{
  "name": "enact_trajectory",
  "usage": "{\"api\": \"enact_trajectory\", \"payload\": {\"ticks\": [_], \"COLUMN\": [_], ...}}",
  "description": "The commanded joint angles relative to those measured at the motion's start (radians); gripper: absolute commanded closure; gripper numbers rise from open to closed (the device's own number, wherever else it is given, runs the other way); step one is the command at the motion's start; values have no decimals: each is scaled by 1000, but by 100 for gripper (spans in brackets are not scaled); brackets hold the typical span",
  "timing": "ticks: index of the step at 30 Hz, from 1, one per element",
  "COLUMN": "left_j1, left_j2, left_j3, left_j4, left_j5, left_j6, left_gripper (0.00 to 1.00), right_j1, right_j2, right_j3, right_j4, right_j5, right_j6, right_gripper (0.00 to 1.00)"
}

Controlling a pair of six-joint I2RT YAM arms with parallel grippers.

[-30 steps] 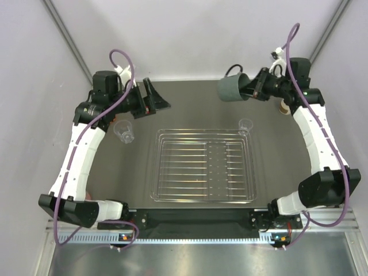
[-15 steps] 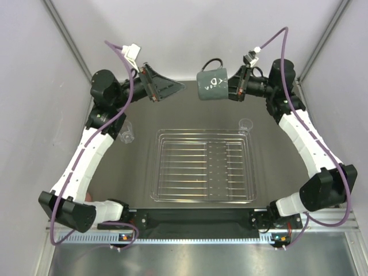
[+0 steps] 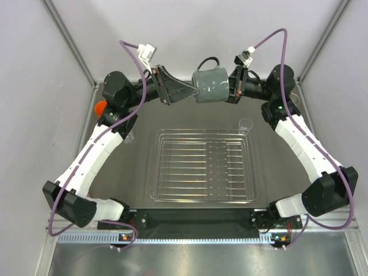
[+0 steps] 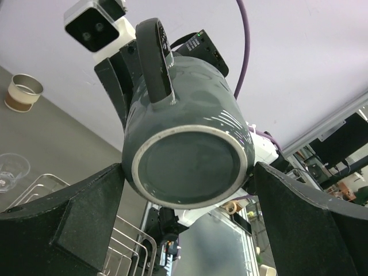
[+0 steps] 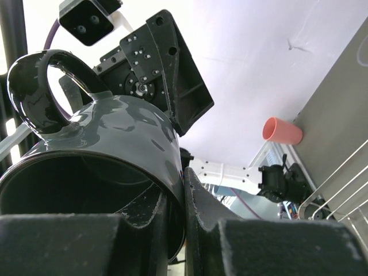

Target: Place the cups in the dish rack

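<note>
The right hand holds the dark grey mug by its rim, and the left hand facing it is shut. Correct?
The left hand is wide open, not shut; the left wrist view shows it. The right hand does hold the dark grey mug by its rim.

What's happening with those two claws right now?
Right claw shut on grey mug, held aloft. Left claw open, facing its base. Dish rack holds nothing.

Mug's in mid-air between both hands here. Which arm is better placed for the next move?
Probably left: the left hand is open, fingers flanking the base of the dark grey mug, ready to close. The right hand is shut on the mug's rim, holding it sideways, away from the dish rack.
</note>
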Motion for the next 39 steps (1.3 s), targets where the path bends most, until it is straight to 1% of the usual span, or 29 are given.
{"api": "enact_trajectory", "payload": {"ticks": [1,5,20,22,23,26,27,29,30,31,33,34,36,39], "left_j1": [-16,-19,-60,-62,-62,-65,-65,-65,-65,-65,-65,-65,-65,-65], "left_j2": [-26,-29,11,20,21,28,28,35,37,38,41,43,46,47], "left_j3": [-2,5,14,29,35,45,46,54,55,55,61,64,71,77], "left_j4": [96,104,94,59,44,7,-1,-30,-33,-37,-73,-85,-99,-116], "left_j5": [-8,-19,-40,-46,-49,-63,-68,-66,-63,-65,-74,-77,-79,-83], "left_j6": [1,-4,-30,-19,-13,10,16,28,31,34,54,60,70,82], "left_gripper": [1,1,1,1,1,9,17,29,37,52,70,90,99,100], "right_j1": [26,32,64,64,66,67,67,67,67,67,67,64,56,44], "right_j2": [-49,-40,2,9,11,16,16,19,19,17,17,14,17,22], "right_j3": [9,13,35,46,59,75,75,78,79,81,84,84,84,89], "right_j4": [111,73,57,48,15,-15,-15,-22,-35,-38,-38,-41,-41,-41], "right_j5": [2,11,28,31,35,41,43,46,48,49,49,49,49,45], "right_j6": [40,8,-26,-40,-51,-72,-72,-83,-86,-97,-98,-103,-104,-103], "right_gripper": [100,100,100,100,100,100,100,100,100,100,100,100,99,98]}}
